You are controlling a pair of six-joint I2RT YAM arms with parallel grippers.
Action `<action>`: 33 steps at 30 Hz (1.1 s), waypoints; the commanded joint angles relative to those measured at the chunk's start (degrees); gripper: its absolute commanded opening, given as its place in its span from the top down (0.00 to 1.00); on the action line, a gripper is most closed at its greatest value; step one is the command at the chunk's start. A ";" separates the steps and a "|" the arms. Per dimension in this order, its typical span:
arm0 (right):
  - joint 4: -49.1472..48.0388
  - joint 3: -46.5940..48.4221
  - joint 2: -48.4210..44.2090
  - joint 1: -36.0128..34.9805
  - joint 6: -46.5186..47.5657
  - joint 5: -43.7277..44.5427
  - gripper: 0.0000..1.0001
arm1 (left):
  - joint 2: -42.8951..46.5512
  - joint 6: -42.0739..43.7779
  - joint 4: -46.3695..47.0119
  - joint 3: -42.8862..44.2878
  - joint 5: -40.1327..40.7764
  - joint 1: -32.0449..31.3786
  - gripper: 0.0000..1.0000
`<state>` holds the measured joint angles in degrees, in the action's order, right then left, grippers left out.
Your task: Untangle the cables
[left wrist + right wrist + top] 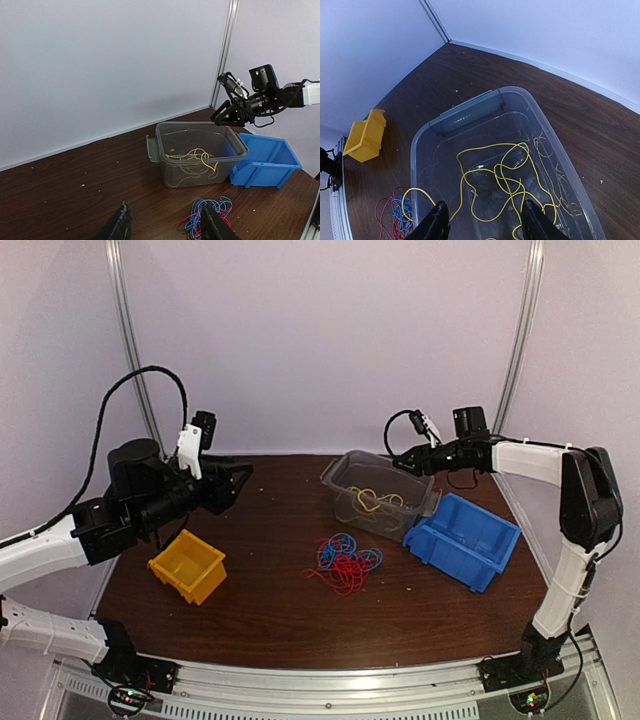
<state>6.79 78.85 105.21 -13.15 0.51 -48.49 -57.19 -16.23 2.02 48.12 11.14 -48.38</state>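
Lower centre of the top view, red-and-blue cables (343, 562) lay heaped. Farther back, yellow cable (372, 500) sat in the clear bin (335, 485) under the spread, empty right gripper (402, 462). Left gripper (238, 478), spread too, hovered mid-left, heap roughly between them.

yellow cable (370, 500): loose loops, inside clear bin (338, 498) | red and blue cables (343, 562): tangled heap, flat, surface (270, 610) centre

Soft, even light from above; pale lilac wall (320, 340) evenly lit. Dark brown wooden desk (270, 615) dim, with faint sheen. Shadows weak, soft-edged. Top view coarse, slightly grainy. Clear plastic box (445, 122) shows mild reflections. Left end effector (166, 215) at bottom edge of its wrist view, fingers out of focus.
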 commanded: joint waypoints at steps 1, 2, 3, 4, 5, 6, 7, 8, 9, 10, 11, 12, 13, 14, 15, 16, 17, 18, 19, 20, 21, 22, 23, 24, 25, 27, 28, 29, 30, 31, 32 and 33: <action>0.44 -2.88 -4.96 -1.06 4.23 1.15 0.50 | -0.62 -0.60 2.84 0.07 -0.41 0.04 0.52; 1.53 -3.55 -6.14 -1.99 6.43 1.66 0.52 | -0.83 -0.64 3.01 -0.05 -0.43 0.04 0.52; 3.44 -3.97 -7.13 -3.33 9.70 2.94 0.54 | -1.13 -0.70 3.10 -0.11 -0.53 0.04 0.52; 5.97 -4.31 -8.20 -5.00 13.50 4.97 0.55 | -1.35 -0.74 3.16 -0.08 -0.60 0.04 0.52; 8.06 -4.77 -9.16 -7.07 17.28 8.29 0.57 | -1.61 -0.81 3.24 -0.05 -0.71 0.04 0.52; 9.23 -5.67 -10.21 -9.09 20.09 12.60 0.59 | -1.75 -0.82 3.32 0.03 -0.88 0.04 0.52; 9.16 -7.04 -11.34 -11.40 22.89 18.91 0.62 | -1.92 -0.91 3.46 0.02 -1.01 0.04 0.52; 8.42 -8.70 -12.47 -13.31 23.90 23.20 0.65 | -2.00 -0.95 3.57 0.02 -1.05 0.04 0.52; 6.99 -10.18 -13.61 -14.88 25.24 26.33 0.65 | -1.97 -1.01 3.74 0.02 -1.16 0.04 0.52; 6.06 -11.44 -14.48 -16.25 25.74 28.69 0.65 | -1.96 -1.14 3.84 -0.08 -1.24 0.04 0.52; 5.55 -12.20 -15.12 -17.26 25.86 30.51 0.62 | -1.98 -1.14 3.94 -0.06 -1.28 0.04 0.52; 5.37 -12.45 -15.35 -18.34 25.78 32.59 0.57 | -1.96 -1.21 3.95 -0.09 -1.33 0.04 0.52; 5.38 -12.34 -15.07 -19.64 25.87 34.57 0.53 | -1.96 -1.19 3.89 -0.05 -1.36 0.08 0.52; 5.42 -12.13 -14.81 -20.48 25.92 36.62 0.50 | -1.97 -1.25 3.87 -0.09 -1.33 0.05 0.52; 5.33 -11.80 -14.24 -21.29 25.97 38.38 0.49 | -1.93 -1.30 3.79 -0.14 -1.33 0.04 0.52; 5.45 -11.25 -13.59 -21.85 25.95 39.33 0.49 | -1.88 -1.37 3.71 -0.13 -1.41 0.04 0.52; 5.76 -10.69 -12.63 -22.13 25.88 39.65 0.49 | -1.75 -1.44 3.63 -0.13 -1.47 0.04 0.52; 6.23 -9.93 -11.66 -22.46 25.92 39.62 0.49 | -1.66 -1.44 3.56 -0.17 -1.50 0.04 0.52; 6.71 -9.22 -10.67 -22.71 25.77 39.50 0.49 | -1.54 -1.48 3.48 -0.22 -1.42 0.04 0.52; 7.01 -8.63 -9.74 -22.93 25.58 39.19 0.49 | -1.36 -1.59 3.43 -0.35 -1.35 0.04 0.52; 7.20 -8.03 -8.97 -23.15 25.32 38.85 0.49 | -1.18 -1.62 3.38 -0.50 -1.34 0.04 0.52; 7.50 -7.42 -8.26 -23.38 25.06 38.42 0.50 | -0.91 -1.73 3.36 -0.63 -1.24 0.04 0.52; 7.82 -6.79 -7.54 -23.57 24.73 37.97 0.52 | -0.57 -1.85 3.34 -0.85 -1.14 0.04 0.52; 8.08 -6.20 -6.97 -23.66 24.38 37.45 0.53 | -0.29 -1.92 3.30 -1.10 -1.12 0.05 0.52; 8.22 -5.76 -6.42 -23.75 24.07 36.97 0.54 | 0.05 -2.01 3.27 -1.31 -1.00 0.04 0.52; 8.27 -5.11 -5.53 -23.73 23.65 36.63 0.55 | 0.65 -2.22 3.34 -1.79 -0.79 0.04 0.52; 8.44 -4.70 -5.06 -23.70 23.51 36.63 0.56 | 0.80 -2.35 3.38 -1.94 -0.68 0.04 0.52; 8.53 -4.37 -4.64 -23.69 23.44 36.59 0.58 | 1.01 -2.40 3.42 -2.09 -0.60 0.04 0.52; 8.47 -4.14 -4.33 -23.72 23.37 36.66 0.59 | 1.10 -2.40 3.43 -2.19 -0.51 0.04 0.52; 8.30 -3.95 -3.98 -23.70 23.09 36.67 0.62 | 1.23 -2.40 3.43 -2.23 -0.48 0.04 0.52; 8.16 -3.65 -3.70 -23.73 22.79 36.63 0.65 | 1.27 -2.42 3.35 -2.24 -0.50 0.04 0.52; 8.16 -3.38 -3.36 -23.69 22.40 36.55 0.69 | 1.24 -2.45 3.34 -2.28 -0.50 0.04 0.52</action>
<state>14.61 73.14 100.68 -36.58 24.64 -12.51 -56.88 -18.02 2.94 46.59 10.31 -48.38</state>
